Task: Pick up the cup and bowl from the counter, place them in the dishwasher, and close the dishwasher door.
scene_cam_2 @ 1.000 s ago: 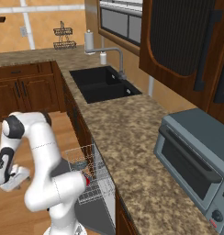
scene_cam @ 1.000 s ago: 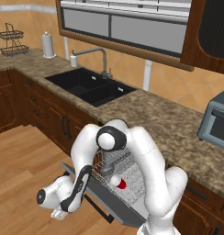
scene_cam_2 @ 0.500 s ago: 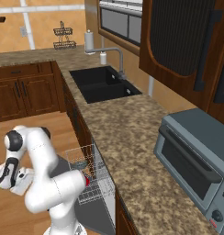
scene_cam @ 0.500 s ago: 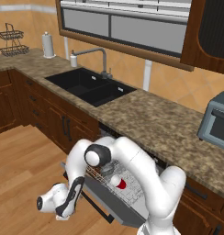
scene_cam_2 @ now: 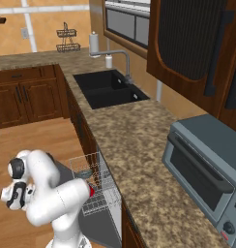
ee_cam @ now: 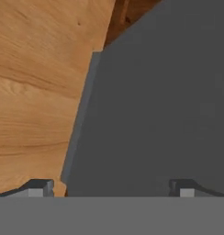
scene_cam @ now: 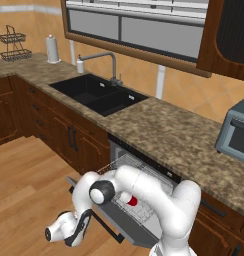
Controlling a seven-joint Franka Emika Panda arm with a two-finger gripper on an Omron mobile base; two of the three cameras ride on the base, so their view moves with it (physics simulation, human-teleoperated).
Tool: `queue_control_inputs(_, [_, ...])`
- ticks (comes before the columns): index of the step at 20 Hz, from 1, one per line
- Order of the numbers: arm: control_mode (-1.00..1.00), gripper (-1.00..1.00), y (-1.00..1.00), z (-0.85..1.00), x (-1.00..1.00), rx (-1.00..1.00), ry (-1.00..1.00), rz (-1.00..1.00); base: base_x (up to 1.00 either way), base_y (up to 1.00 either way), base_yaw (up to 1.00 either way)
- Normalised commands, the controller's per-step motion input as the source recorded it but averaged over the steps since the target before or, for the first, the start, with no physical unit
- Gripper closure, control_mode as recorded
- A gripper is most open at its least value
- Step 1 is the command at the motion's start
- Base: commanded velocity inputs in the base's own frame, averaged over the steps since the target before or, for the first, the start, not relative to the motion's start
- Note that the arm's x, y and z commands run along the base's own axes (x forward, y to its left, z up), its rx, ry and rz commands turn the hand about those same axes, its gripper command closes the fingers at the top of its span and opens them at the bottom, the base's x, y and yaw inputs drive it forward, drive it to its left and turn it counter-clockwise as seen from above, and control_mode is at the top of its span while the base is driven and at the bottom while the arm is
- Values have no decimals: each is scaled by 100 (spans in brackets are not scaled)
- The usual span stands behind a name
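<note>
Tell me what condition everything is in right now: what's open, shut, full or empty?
dishwasher door: dropped open.
wire rack: pulled out over the door.
cup: lying in the rack.
bowl: in the rack.
gripper: open, low at the door's edge, holding nothing.
sink: empty, tap not running.
toaster oven: door shut.

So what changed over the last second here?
The arm folded lower: its elbow dropped, and the gripper sank toward the wood floor, beside the outer edge of the open dishwasher door. Nothing was grasped or released. The cup stays in the rack, and the door is still down.
</note>
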Motion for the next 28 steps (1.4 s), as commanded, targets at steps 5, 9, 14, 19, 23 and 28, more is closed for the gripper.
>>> queue_control_inputs(5, [-100, -100, -14, -53, 97, -10, 18, 5, 0, 0, 0])
queue_control_inputs(9, [-100, -100, -30, -21, 81, -4, 15, 2, 0, 0, 0])
queue_control_inputs(14, [-100, -100, -60, -7, 40, 0, 10, 0, 0, 0, 0])
queue_control_inputs(19, [-100, -100, -76, 2, 12, 0, 0, 0, 0, 0, 0])
queue_control_inputs(23, [-100, -100, -79, 9, 67, 0, 0, 0, 0, 0, 0])
queue_control_inputs(28, [-100, -100, -76, 77, 3, 2, -15, -1, 0, 0, 0])
